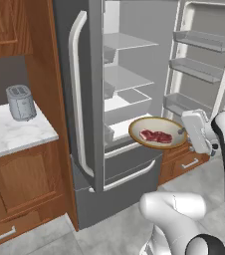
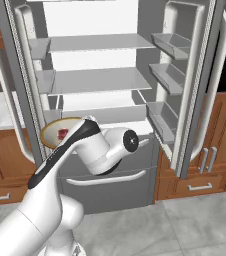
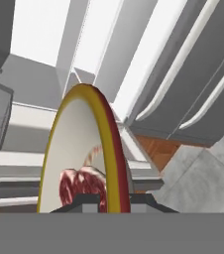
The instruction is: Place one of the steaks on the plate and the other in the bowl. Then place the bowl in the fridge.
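Note:
The tan-rimmed bowl [image 1: 157, 130] hangs in front of the open fridge [image 1: 129, 94], level with its lowest white shelf. A dark red marbled steak [image 1: 156, 136] lies in the bowl. My gripper [image 1: 182, 131] is shut on the bowl's right rim. The hand view has the bowl [image 3: 109, 149] edge-on between my fingertips [image 3: 86, 201], with the steak [image 3: 82, 186] inside. From the right base view, the bowl [image 2: 52, 132] and steak [image 2: 62, 133] peek out behind my arm, before the fridge [image 2: 95, 80]. The plate is out of view.
Both fridge doors stand open; the right door's shelves [image 1: 199, 69] are just right of my hand. The freezer drawer [image 1: 129, 174] sits below the bowl. A toaster [image 1: 21, 102] rests on the marble counter [image 1: 15, 132] at left, and wooden cabinets flank the fridge.

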